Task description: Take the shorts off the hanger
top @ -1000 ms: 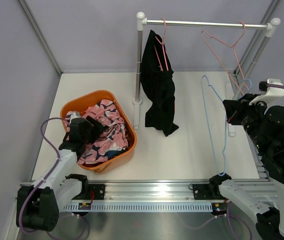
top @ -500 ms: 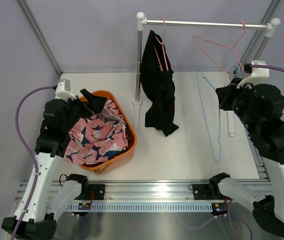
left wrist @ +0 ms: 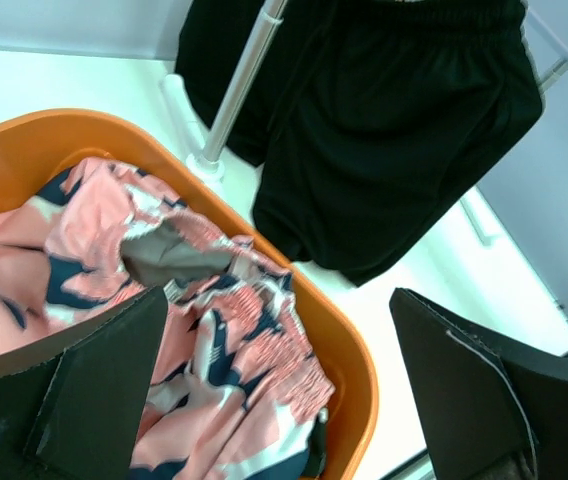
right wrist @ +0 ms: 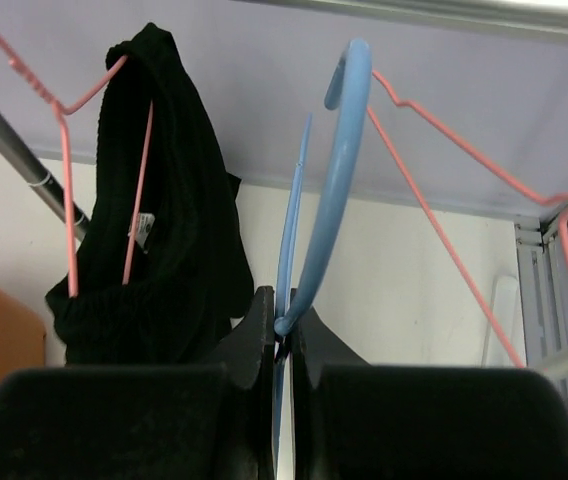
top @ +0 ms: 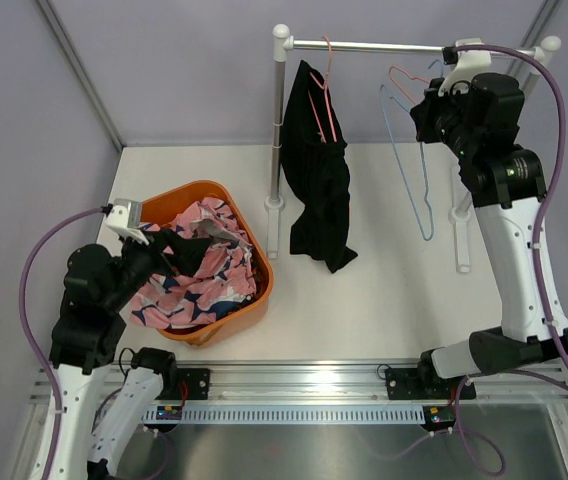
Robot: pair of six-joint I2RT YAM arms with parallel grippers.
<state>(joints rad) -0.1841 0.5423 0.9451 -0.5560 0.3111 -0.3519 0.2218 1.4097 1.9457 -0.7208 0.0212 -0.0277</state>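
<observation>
Top external view: a metal rail [top: 414, 46] on 2 white posts stands toward the far side of a white table [top: 384, 300], with bare tabletop in front of it. The black shorts [top: 316, 170] hang from a pink hanger [top: 326, 95] near the rail's left end. Left of the rail's left post sits an orange basket [top: 189, 186] holding the pink shorts [top: 199, 285] with navy and white blotches. The left gripper [top: 179, 250] hovers over the basket, jaws spread wide and holding nothing. Near the rail's right end, the right gripper [right wrist: 284, 330] has its jaws pinching a blue hanger [right wrist: 329, 190], beside 1 bare pink hanger [top: 409, 72]. A white tag [right wrist: 142, 228] inside the black shorts is too small to read.
</observation>
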